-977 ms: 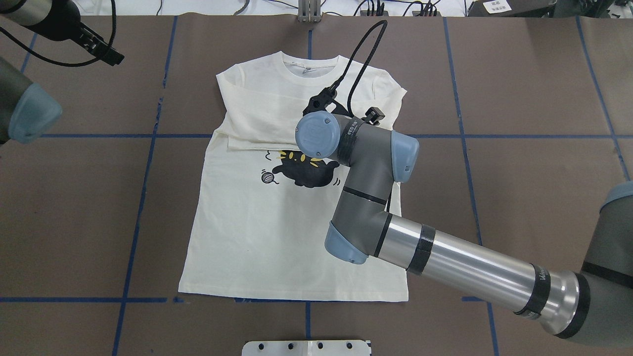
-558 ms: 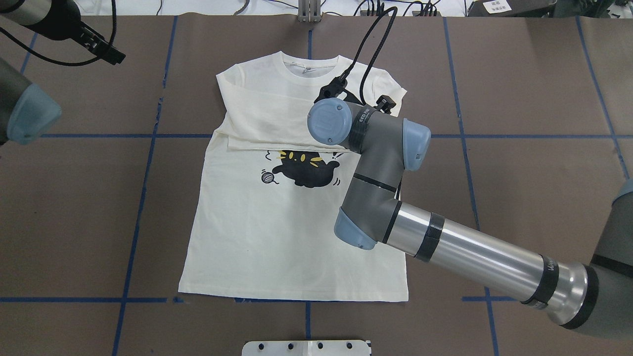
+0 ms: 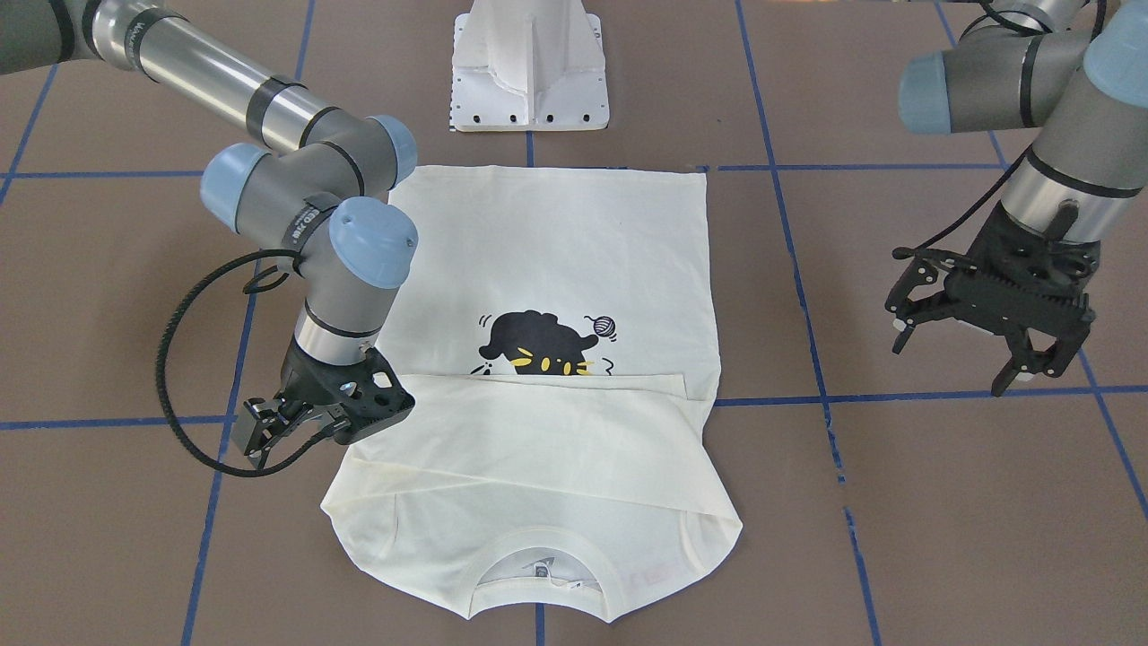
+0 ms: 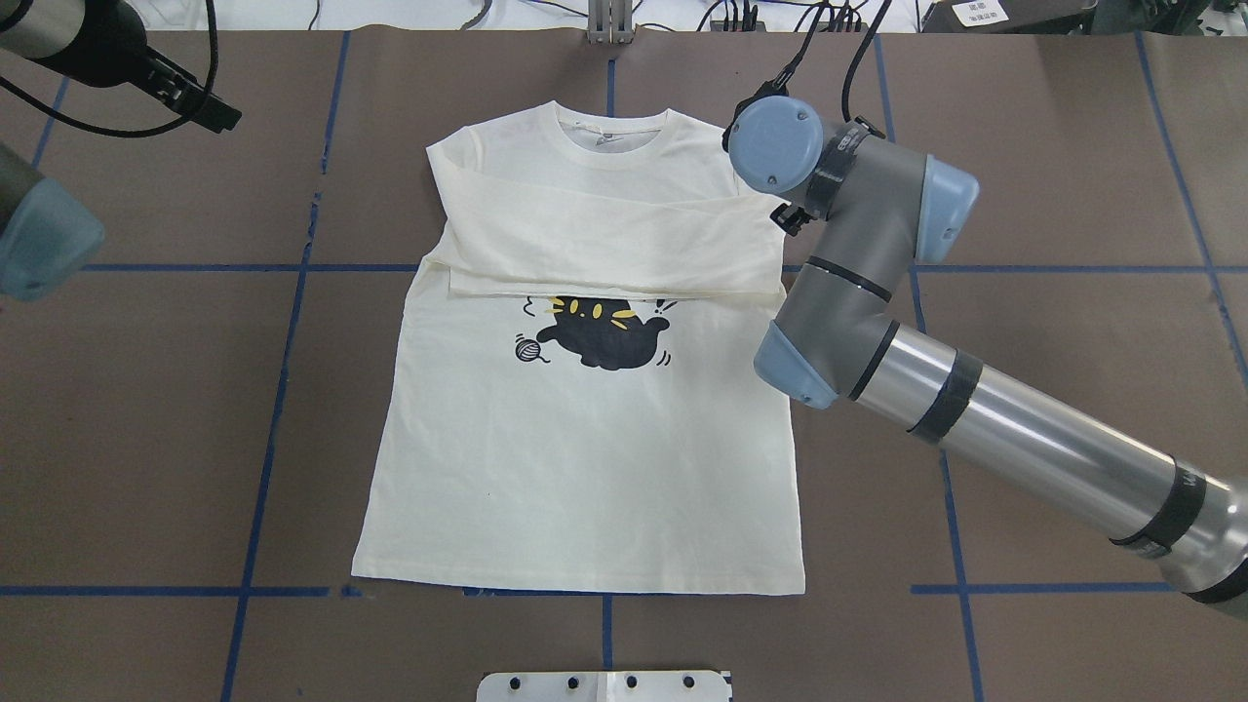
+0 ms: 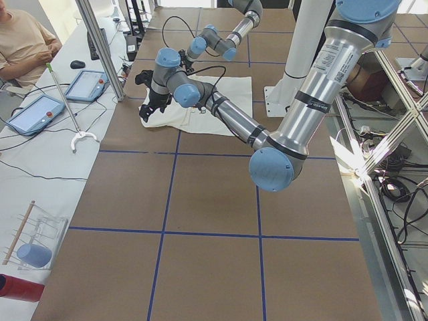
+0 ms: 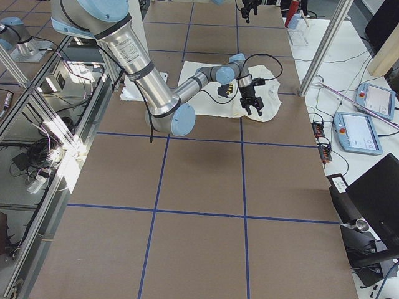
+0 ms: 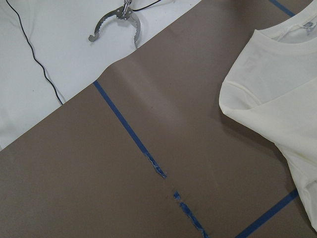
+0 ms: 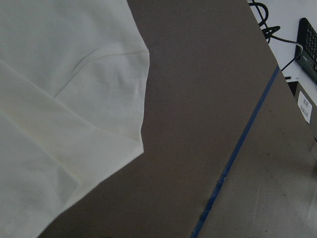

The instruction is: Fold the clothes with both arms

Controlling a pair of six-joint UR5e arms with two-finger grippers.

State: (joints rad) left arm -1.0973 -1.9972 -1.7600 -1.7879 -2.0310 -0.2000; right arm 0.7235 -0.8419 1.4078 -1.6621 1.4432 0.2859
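Note:
The cream-white T-shirt (image 4: 585,448) lies flat on the table, cat print (image 4: 600,331) up, both long sleeves folded across the chest. It also shows in the front view (image 3: 556,233). My right gripper (image 3: 256,432) hovers just off the shirt's shoulder edge, open and empty. In the overhead view it is mostly hidden under its wrist (image 4: 780,146). My left gripper (image 3: 951,359) is open and empty, held above bare table well to the shirt's side, and shows at the overhead view's top left (image 4: 210,105). The right wrist view shows the shirt's shoulder (image 8: 64,74). The left wrist view shows the other shoulder (image 7: 267,89).
The white pedestal base (image 3: 529,72) stands by the shirt's hem. Blue tape lines (image 4: 283,322) grid the brown table cover. A metal grabber tool (image 7: 119,20) lies on the white surface beyond the table. An operator (image 5: 20,40) sits by tablets (image 5: 87,83).
My right arm has swung from over the shirt's chest out past its shoulder, uncovering the folded sleeves. The shirt has not moved. The left arm has barely moved.

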